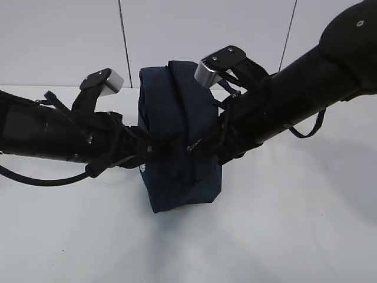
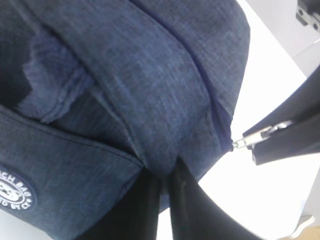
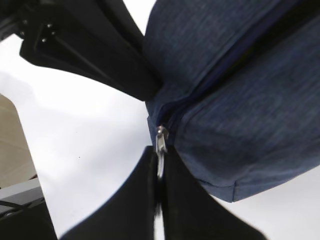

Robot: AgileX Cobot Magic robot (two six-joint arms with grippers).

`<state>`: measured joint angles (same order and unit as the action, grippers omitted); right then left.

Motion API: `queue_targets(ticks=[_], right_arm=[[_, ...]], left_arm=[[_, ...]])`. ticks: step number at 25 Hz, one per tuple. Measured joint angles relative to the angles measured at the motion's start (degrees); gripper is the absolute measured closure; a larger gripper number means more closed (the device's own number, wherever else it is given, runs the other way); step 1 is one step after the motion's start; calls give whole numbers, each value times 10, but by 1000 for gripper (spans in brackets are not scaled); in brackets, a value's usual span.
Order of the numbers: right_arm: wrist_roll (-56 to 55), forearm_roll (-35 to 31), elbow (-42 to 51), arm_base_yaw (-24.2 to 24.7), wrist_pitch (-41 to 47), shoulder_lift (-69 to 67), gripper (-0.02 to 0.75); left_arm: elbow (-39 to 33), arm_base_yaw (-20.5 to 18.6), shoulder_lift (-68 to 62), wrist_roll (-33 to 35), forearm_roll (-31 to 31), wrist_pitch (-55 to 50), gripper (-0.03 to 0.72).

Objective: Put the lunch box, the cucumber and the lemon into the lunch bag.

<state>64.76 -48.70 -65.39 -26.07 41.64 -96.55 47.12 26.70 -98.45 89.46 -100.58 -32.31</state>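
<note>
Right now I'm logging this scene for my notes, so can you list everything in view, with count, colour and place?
dark navy boxy fabric lunch bag: one, navy, mid-table between the two arms, top open along the zipper.
metal zipper pull: one, silvery, at the bag's corner, pinched by the right end effector.
round white printed badge: one, white on navy, on the bag's side panel.
white table: one, white, under the bag.
left end effector: one, black, shut on a fold of the bag's fabric.
right end effector: one, black, shut on the zipper pull.
</note>
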Motion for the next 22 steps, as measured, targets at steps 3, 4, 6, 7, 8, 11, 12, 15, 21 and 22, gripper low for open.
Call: queue_targets(ticks=[3,4,6,7,8,11,12,15,21,22], right_arm=[[-12,12,-16,0,18,1,717],[-13,13,-22,0,30,2,717],[-15,23,-34,0,53,2,717],[-19,29,-39,0,62,2,717],[-23,36,-45,0,67,2,717],[-27,50,-57,0,70,2,717],[-29,53,-58,0,70,2,717],[-29,54,-61,0,60,2,717],[-29,54,-61,0,27,2,717],[-29,54,-61,0,23,1,717]], left_arm=[[-2,0,0,0,5,5,680],[-2,0,0,0,5,9,680],[-2,0,0,0,5,12,680],[-2,0,0,0,5,12,680],[-2,0,0,0,5,12,680],[-2,0,0,0,2,9,680],[-2,0,0,0,2,9,680],[-2,0,0,0,1,9,680],[-2,0,0,0,-3,10,680],[-2,0,0,0,-2,11,680]])
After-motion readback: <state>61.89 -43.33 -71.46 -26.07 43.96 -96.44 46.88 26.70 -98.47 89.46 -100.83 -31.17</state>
